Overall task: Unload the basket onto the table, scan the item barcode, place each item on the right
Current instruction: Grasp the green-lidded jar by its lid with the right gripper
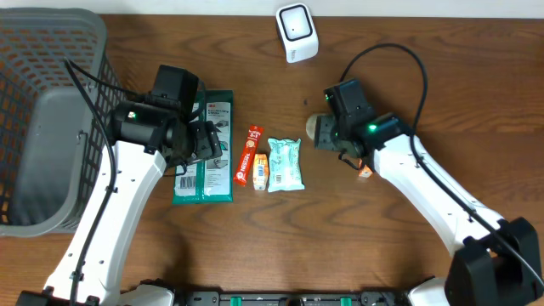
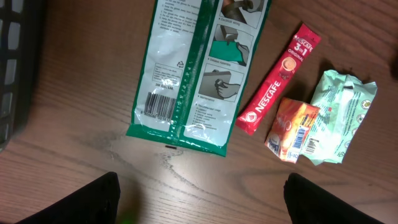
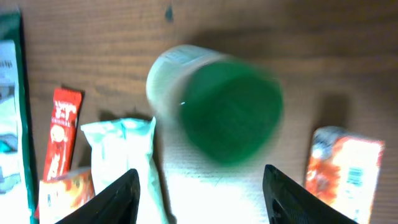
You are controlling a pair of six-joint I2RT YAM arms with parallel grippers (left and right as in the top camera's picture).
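One grey basket waits at the table's left edge, likely for goods already scanned. Left gripper, spread wide and empty, hovers over the long green package, its barcode lying face up. White scanner stands at the far edge. Right gripper frames a green-capped jar, probably the item due for scanning; whether it grips cannot be told. Red sachet and small orange packet lie untouched beside the package.
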